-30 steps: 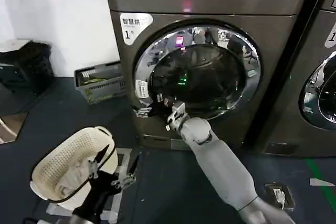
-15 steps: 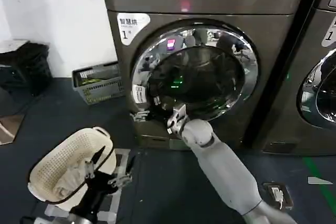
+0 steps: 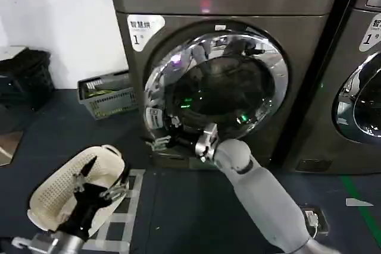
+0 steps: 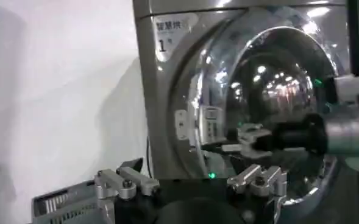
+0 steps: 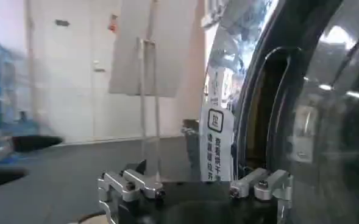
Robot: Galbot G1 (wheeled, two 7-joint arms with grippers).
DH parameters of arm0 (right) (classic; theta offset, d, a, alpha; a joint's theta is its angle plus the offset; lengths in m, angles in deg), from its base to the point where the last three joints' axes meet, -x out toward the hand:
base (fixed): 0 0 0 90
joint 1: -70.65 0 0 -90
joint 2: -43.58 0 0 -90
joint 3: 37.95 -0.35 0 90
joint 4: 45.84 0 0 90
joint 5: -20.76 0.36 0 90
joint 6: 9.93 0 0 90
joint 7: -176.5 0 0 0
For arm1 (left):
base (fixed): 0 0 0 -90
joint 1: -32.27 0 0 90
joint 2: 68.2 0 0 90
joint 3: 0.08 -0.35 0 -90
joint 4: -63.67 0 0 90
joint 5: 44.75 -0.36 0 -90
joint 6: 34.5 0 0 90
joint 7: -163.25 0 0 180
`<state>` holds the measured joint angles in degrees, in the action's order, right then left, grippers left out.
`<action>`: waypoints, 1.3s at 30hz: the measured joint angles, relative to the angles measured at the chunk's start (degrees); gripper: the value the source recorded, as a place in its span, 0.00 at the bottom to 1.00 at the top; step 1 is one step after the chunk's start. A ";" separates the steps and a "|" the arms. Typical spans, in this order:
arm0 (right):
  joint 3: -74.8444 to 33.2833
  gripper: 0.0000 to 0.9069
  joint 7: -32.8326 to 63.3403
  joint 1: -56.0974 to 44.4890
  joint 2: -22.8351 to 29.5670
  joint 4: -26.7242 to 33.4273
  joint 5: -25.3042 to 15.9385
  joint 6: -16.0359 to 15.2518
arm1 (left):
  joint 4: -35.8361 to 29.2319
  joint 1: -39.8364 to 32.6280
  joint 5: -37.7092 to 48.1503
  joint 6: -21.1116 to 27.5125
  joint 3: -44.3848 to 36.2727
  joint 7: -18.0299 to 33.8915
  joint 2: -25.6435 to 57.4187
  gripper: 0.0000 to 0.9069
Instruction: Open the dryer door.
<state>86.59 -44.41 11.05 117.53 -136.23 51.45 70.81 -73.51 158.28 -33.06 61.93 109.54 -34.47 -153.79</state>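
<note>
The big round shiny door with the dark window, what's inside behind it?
Behind the round chrome-ringed dryer door nothing can be made out: its dark glass porthole shows reflections and small green lights. The right gripper is at the door's lower left edge.

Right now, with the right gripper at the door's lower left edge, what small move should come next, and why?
Probably keep drawing the right gripper outward, away from the machine. It sits at the handle side of the dryer door, whose left rim looks slightly lifted off the front, so the latch seems released. The left gripper waits low over the laundry basket.
</note>
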 joint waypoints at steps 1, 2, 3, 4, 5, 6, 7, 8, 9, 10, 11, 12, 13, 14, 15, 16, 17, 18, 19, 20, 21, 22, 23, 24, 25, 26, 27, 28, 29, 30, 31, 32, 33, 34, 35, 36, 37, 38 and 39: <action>-0.16 1.00 -0.73 -0.13 -0.41 -0.41 0.33 0.25 | 0.07 -0.23 0.24 0.08 0.30 0.11 0.17 1.00; -0.34 1.00 -1.53 -0.16 -0.72 -0.64 0.69 0.48 | 0.10 -0.52 0.57 0.38 0.65 0.13 0.39 1.00; -0.47 1.00 -2.47 -0.17 -1.08 -0.80 0.89 0.54 | 0.14 -0.84 1.05 0.64 1.06 0.22 0.66 1.00; -0.60 1.00 -3.60 -0.22 -1.47 -0.93 0.91 0.66 | 0.15 -1.11 1.33 0.78 1.32 0.21 0.82 1.00; -0.81 1.00 -4.75 -0.38 -1.88 -1.27 1.09 0.69 | 0.27 -1.32 1.53 0.89 1.67 0.25 1.09 1.00; -0.95 1.00 -5.69 -0.56 -2.29 -1.55 1.32 0.69 | 0.37 -1.64 1.75 0.89 1.92 0.30 1.33 1.00; -1.08 1.00 -6.46 -0.71 -2.60 -1.67 1.59 0.70 | 0.48 -1.88 2.08 0.90 2.08 0.34 1.56 1.00; -1.24 1.00 -7.36 -0.87 -2.93 -1.78 1.69 0.71 | 0.79 -2.16 2.19 0.91 2.22 0.41 1.91 1.00; -1.47 1.00 -8.35 -1.02 -3.32 -1.98 1.71 0.71 | 0.99 -2.38 2.25 0.88 2.23 0.52 2.25 1.00; -1.64 1.00 -9.11 -1.22 -3.74 -2.16 1.76 0.71 | 1.26 -2.50 2.54 0.78 2.24 0.72 2.57 1.00; -1.83 1.00 -9.91 -1.39 -4.13 -2.42 1.82 0.72 | 1.48 -2.67 2.77 0.69 2.29 0.81 2.92 1.00; -2.02 1.00 -10.70 -1.59 -4.54 -2.62 1.92 0.72 | 1.77 -2.92 3.11 0.41 2.49 0.81 3.42 1.00; -2.27 1.00 -11.71 -1.79 -5.07 -2.86 2.08 0.70 | 2.14 -3.22 3.62 0.25 2.82 0.87 3.95 1.00; -2.46 1.00 -12.54 -1.94 -5.46 -3.03 2.28 0.63 | 2.38 -3.48 4.17 0.24 3.02 0.86 4.42 1.00; -2.62 1.00 -13.18 -2.04 -5.77 -3.14 2.44 0.53 | 2.75 -3.78 4.77 0.24 3.28 0.99 5.02 1.00; -2.85 1.00 -13.98 -2.23 -6.20 -3.31 2.63 0.51 | 3.03 -4.11 5.14 0.22 3.41 1.05 5.58 1.00; -3.00 1.00 -14.48 -2.38 -6.52 -3.43 2.76 0.51 | 3.29 -4.43 5.45 0.20 3.49 1.13 6.07 1.00; -3.21 1.00 -15.05 -2.54 -6.95 -3.56 2.94 0.52 | 3.60 -4.81 6.12 0.10 3.65 1.32 6.55 1.00; -3.43 1.00 -15.67 -2.73 -7.32 -3.64 2.97 0.52 | 3.85 -5.16 6.67 0.06 3.79 1.54 7.01 1.00; -3.76 1.00 -16.66 -2.98 -7.81 -3.77 3.00 0.55 | 4.14 -5.65 7.27 -0.13 4.13 1.78 7.49 1.00; -3.98 1.00 -17.37 -3.20 -8.31 -4.00 3.12 0.59 | 4.52 -6.17 7.62 -0.27 4.42 1.98 8.07 1.00; -4.06 1.00 -17.89 -3.32 -8.66 -4.18 3.16 0.60 | 4.97 -6.63 8.25 -0.17 4.65 2.02 8.65 1.00; -4.22 1.00 -18.65 -3.47 -9.14 -4.38 3.22 0.65 | 5.39 -7.08 8.65 -0.13 4.81 2.01 9.29 1.00; -4.32 1.00 -19.24 -3.60 -9.50 -4.48 3.37 0.65 | 5.67 -7.33 8.96 -0.19 4.82 1.86 9.82 1.00; -4.50 1.00 -19.78 -3.71 -9.80 -4.50 3.44 0.66 | 6.03 -7.63 9.43 -0.26 4.90 1.60 10.25 1.00; -4.82 1.00 -20.45 -3.90 -10.18 -4.61 3.51 0.65 | 6.43 -7.92 9.97 -0.26 4.96 1.44 10.84 1.00; -5.14 1.00 -21.07 -4.08 -10.48 -4.65 3.55 0.63 | 6.78 -8.23 10.46 -0.27 4.99 1.24 11.47 1.00; -5.46 1.00 -21.61 -4.25 -10.76 -4.74 3.64 0.62 | 7.21 -8.60 11.01 -0.32 5.03 1.09 12.17 1.00; -5.72 1.00 -22.25 -4.42 -11.08 -4.84 3.92 0.58 | 7.62 -8.94 11.73 -0.27 5.04 0.71 12.83 1.00; -5.95 1.00 -22.83 -4.59 -11.30 -4.91 4.05 0.52 | 8.03 -9.32 12.32 -0.33 5.05 0.49 13.54 1.00; -6.22 1.00 -23.46 -4.80 -11.52 -4.94 4.11 0.48 | 8.51 -9.85 12.85 -0.61 5.00 0.44 14.38 1.00; -6.43 1.00 -24.10 -4.99 -11.72 -4.97 4.14 0.41 | 8.91 -10.27 13.27 -0.71 4.88 0.43 15.11 1.00; -6.67 1.00 -24.73 -5.25 -11.97 -4.97 4.18 0.41 | 9.35 -10.77 14.17 -0.61 4.68 0.48 15.89 1.00; -7.07 1.00 -25.63 -5.58 -12.25 -4.96 4.27 0.41 | 9.69 -11.29 14.63 -0.59 4.42 0.73 16.74 1.00; -7.44 1.00 -26.37 -5.82 -12.53 -4.93 4.32 0.44 | 10.06 -11.81 14.67 -0.59 4.17 1.06 17.47 1.00; -7.79 1.00 -27.15 -6.00 -12.82 -4.89 4.37 0.46 | 10.39 -12.30 14.82 -0.62 3.95 1.33 18.28 1.00; -8.09 1.00 -27.78 -6.17 -13.13 -4.86 4.37 0.50 | 10.75 -12.84 15.87 -0.71 3.59 1.84 19.11 1.00; -8.36 1.00 -28.35 -6.33 -13.46 -4.84 4.38 0.51 | 11.15 -13.32 16.97 -0.79 3.20 2.25 19.83 1.00; -8.72 1.00 -28.94 -6.52 -13.79 -4.83 4.47 0.52 | 11.55 -13.77 17.88 -0.83 2.81 2.62 20.53 1.00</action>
<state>77.87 -73.35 4.53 103.74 -141.06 55.91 71.33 -61.96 144.50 -15.18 61.11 112.36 -31.85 -133.26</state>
